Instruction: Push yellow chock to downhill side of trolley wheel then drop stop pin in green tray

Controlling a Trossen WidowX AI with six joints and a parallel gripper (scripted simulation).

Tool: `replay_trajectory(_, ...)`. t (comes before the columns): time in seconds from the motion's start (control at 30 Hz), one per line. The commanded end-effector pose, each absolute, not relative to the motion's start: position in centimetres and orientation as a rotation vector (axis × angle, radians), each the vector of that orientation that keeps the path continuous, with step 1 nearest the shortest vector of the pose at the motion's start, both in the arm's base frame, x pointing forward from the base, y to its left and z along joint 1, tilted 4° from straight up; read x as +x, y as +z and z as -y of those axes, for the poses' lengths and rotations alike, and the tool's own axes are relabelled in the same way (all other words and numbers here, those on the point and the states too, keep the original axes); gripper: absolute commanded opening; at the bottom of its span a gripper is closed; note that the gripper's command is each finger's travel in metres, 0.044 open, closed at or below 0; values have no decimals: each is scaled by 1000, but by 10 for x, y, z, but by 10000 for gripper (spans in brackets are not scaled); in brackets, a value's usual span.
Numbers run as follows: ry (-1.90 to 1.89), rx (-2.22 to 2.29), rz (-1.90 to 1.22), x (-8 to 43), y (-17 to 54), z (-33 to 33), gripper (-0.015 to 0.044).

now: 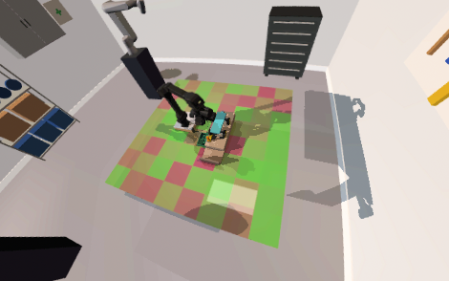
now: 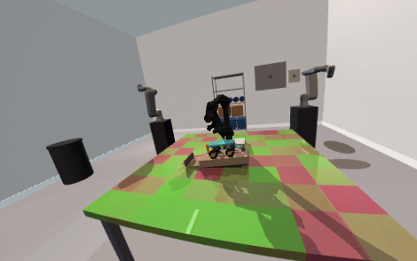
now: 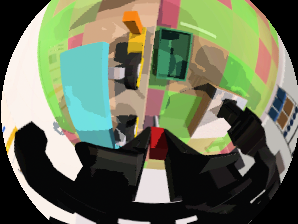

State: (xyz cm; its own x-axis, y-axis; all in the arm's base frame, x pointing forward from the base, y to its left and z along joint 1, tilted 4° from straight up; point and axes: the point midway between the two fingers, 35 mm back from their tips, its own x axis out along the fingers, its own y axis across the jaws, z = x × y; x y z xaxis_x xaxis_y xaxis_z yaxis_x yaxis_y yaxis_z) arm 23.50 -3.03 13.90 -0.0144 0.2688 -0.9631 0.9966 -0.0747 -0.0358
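My gripper [image 3: 156, 130] [image 2: 210, 129] is shut on the red-headed stop pin; its red head [image 3: 157, 136] shows between the fingertips. A short length of the pin's shaft shows just beyond the head. The gripper is raised above the ramp, beside the trolley in the wrist view. The trolley [image 1: 218, 123] [image 2: 222, 144] [image 3: 85, 90], with a turquoise top, stands on the tan ramp [image 1: 213, 155] [image 2: 222, 162]. The yellow chock [image 1: 209, 138] [image 2: 208, 148] [image 3: 136, 44], orange handle up, stands at the downhill side of the lower near wheel; exact contact cannot be told. The green tray [image 1: 202, 140] [image 3: 189, 56] lies beside the ramp; no pin shows in it.
The arm's pale base [image 1: 183, 127] [image 3: 209, 120] stands on the tray's side of the ramp. A raised lip [image 2: 189, 159] closes the ramp's low end. The checkered table top [image 1: 258, 191] [image 2: 146, 213] surrounds everything.
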Motion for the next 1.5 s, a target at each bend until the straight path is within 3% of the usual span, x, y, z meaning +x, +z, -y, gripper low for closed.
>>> replay_trajectory(0.0, -1150, 1449, -1389, 232, 136, 46, 0)
replay_trajectory(0.83, -1160, 1446, -1381, 219, 122, 120, 0)
replay_trajectory(1.47, -1638, 1746, -991, 218, 122, 116, 0)
